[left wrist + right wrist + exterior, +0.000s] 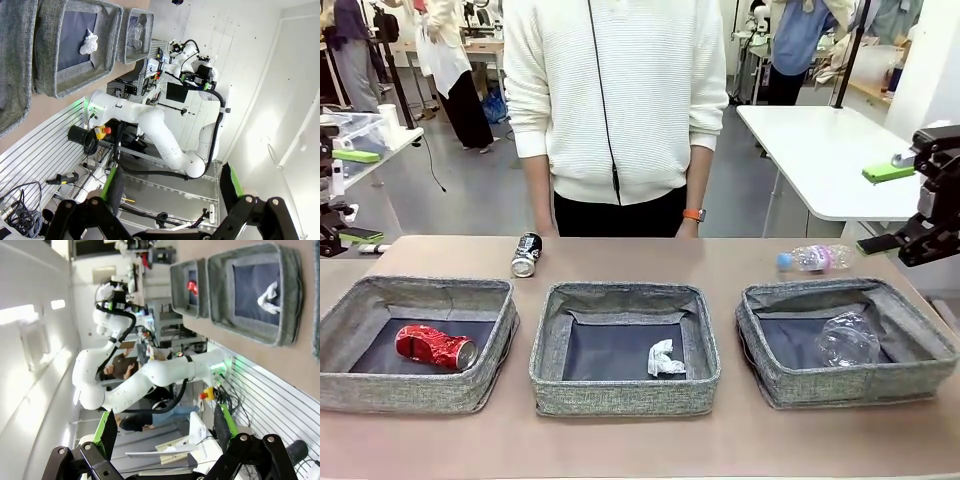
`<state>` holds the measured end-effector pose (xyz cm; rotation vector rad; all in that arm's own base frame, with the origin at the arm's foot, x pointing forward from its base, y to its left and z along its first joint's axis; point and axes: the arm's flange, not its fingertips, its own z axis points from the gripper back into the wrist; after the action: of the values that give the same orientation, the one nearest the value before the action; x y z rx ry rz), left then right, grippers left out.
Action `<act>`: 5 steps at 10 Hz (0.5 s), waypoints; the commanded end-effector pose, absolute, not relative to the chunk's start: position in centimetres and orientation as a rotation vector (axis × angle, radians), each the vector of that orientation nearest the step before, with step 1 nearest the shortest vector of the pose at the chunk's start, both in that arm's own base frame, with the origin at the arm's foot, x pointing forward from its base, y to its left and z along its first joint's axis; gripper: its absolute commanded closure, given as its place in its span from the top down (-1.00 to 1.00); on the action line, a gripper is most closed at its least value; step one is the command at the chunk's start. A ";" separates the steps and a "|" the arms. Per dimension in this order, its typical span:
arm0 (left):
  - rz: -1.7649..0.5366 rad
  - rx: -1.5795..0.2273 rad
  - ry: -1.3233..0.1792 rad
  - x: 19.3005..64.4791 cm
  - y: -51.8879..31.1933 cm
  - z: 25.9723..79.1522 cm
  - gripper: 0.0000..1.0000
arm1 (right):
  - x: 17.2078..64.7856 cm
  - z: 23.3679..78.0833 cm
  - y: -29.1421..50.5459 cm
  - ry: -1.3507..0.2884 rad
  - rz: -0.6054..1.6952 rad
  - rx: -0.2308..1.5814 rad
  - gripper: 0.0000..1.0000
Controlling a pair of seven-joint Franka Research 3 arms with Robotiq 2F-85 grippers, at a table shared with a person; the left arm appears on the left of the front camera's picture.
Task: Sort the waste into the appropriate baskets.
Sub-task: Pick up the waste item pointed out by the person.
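Note:
Three grey baskets stand in a row. The left basket (420, 392) holds a crushed red can (435, 346), the middle basket (620, 395) a white paper wad (665, 358), the right basket (850, 388) a clear plastic bottle (847, 340). Behind them on the table lie a black-and-silver can (526, 254) and a clear bottle with a pink label (815, 258). My left gripper (350, 195) hangs open off the table's left side. Off the right edge, my right gripper (885, 208) is open too. Both wrist views show empty spread fingers, left gripper (172, 187) and right gripper (165, 430).
A person in a white sweater (615, 100) stands at the far edge, hands down. A white table (820, 150) stands behind at the right. Bare tabletop runs in front of and behind the baskets.

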<state>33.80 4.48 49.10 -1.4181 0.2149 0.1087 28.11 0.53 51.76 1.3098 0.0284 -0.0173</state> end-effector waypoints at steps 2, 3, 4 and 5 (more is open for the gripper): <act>0.114 -1.434 0.220 33.6 4.4 49.5 1.00 | 28.0 51.6 0.1 0.018 0.009 1.310 1.00; 0.114 -1.434 0.220 33.6 4.4 49.5 1.00 | 28.0 51.6 0.1 0.018 0.009 1.310 1.00; 0.114 -1.434 0.220 33.6 4.4 49.5 1.00 | 28.0 51.6 0.1 0.018 0.009 1.310 1.00; 0.114 -1.434 0.220 33.6 4.4 49.5 1.00 | 28.0 51.6 0.1 0.018 0.009 1.310 1.00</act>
<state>33.80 4.48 49.10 -1.4181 0.2149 0.1087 28.08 0.43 51.76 1.3107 0.0258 -0.0172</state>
